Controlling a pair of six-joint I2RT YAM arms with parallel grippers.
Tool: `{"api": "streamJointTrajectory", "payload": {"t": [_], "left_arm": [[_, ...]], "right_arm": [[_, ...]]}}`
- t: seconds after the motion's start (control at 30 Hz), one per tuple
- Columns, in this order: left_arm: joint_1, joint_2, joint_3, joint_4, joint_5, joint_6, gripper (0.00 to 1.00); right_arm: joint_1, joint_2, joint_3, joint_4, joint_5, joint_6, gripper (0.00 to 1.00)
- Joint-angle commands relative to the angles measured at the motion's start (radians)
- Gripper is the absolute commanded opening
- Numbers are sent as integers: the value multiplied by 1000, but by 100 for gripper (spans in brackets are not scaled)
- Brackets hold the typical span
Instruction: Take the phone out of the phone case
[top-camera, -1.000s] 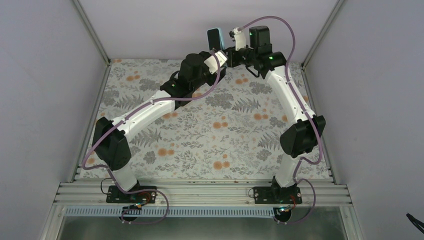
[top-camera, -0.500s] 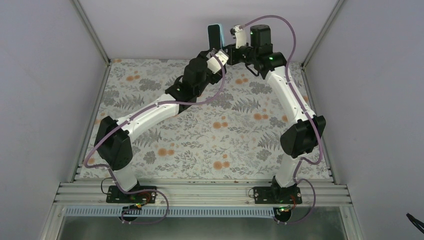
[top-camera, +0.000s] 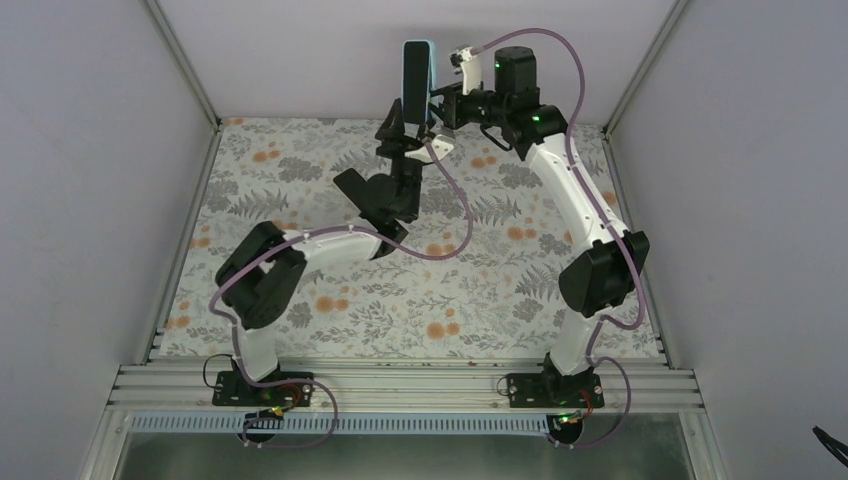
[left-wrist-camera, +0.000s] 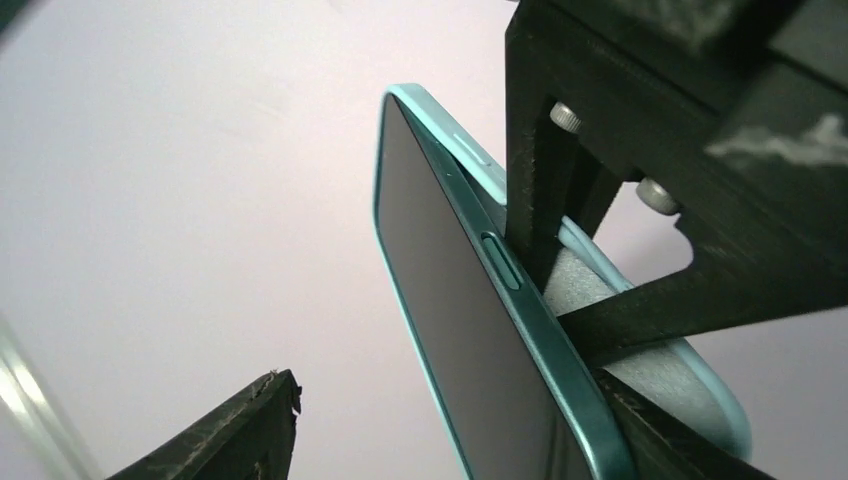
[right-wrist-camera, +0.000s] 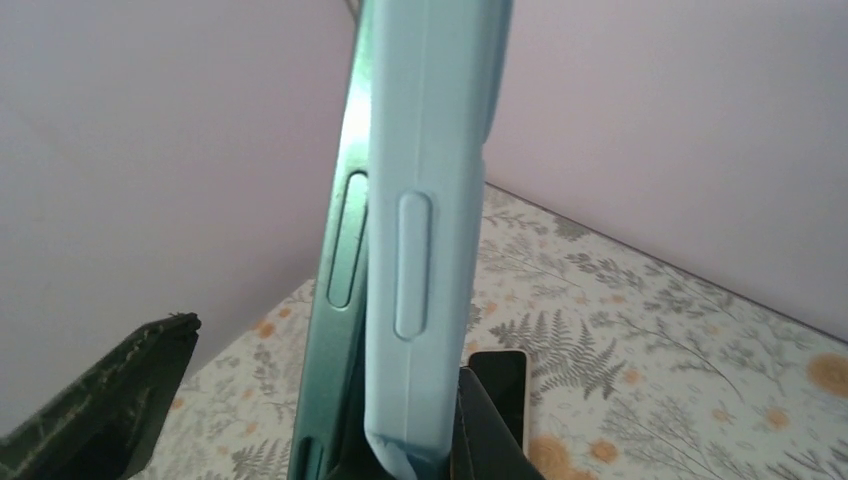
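The right gripper is pinching the light-blue phone case tight by its edge, holding it upright in the air over the far side of the floral table. The teal phone is sitting partly peeled out of the case, and the left gripper is straddling it with jaws wide.

1. The phone has a dark screen and a shiny green-blue rim with a long side button. It stands up tall, high in the air, at 12 o'clock.
2. The case is soft and light blue. It covers the phone's back, but one long side gapes off the rim.
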Motion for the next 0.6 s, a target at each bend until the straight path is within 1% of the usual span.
{"api": "streamJointTrajectory", "payload": {"t": [0.0, 0.03, 0.1, 0.2, 0.23, 0.27, 0.3, 0.33, 0.43, 0.57], "left_arm": [[69, 88, 68, 625, -176, 398, 65], [73, 111, 82, 664, -167, 436, 64], [89, 130, 108, 694, -164, 453, 59], [113, 117, 110, 649, -167, 405, 52], [117, 107, 101, 633, -162, 383, 48], [120, 99, 96, 610, -157, 366, 38], [122, 94, 95, 597, -152, 358, 25], [122, 95, 99, 595, -147, 360, 21], [121, 110, 118, 629, -126, 397, 19], [128, 144, 166, 666, -112, 444, 18]], "right_arm": [[-5, -66, -14, -96, -287, -13, 3], [-5, -64, -22, -100, -311, -21, 3], [-6, -68, -35, -103, -351, -33, 3], [-6, -76, -45, -117, -395, -51, 3], [-6, -77, -46, -124, -408, -56, 3], [-6, -76, -47, -130, -418, -62, 3], [-6, -75, -50, -137, -423, -69, 3], [-6, -73, -53, -142, -436, -78, 3], [-6, -65, -63, -143, -460, -81, 3], [-6, -59, -69, -147, -489, -92, 2]]}}
